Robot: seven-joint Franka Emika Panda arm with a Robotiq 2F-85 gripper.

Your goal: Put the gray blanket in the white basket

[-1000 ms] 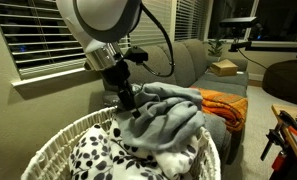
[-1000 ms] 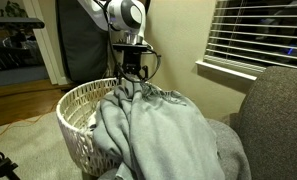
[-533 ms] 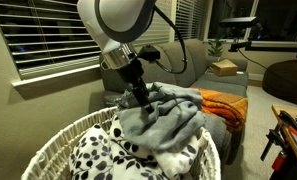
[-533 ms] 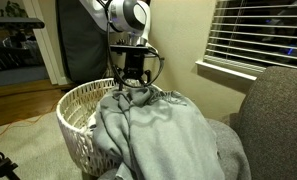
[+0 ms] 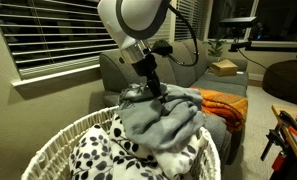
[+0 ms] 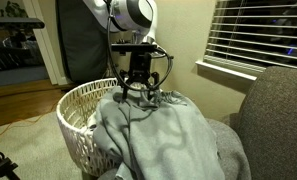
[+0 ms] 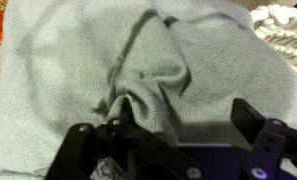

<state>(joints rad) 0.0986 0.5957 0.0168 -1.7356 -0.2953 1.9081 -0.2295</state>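
Holding my pincer (image 6: 138, 88) wide, I am likely risking the gray blanket (image 6: 163, 135) sliding off the white basket (image 6: 72, 120) rim.

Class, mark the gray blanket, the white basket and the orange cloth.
gray blanket (image 6: 158, 130), in an exterior view, draped middle.
white basket (image 6: 74, 128), in an exterior view, woven wall.
orange cloth (image 5: 228, 104), in an exterior view, top fold.
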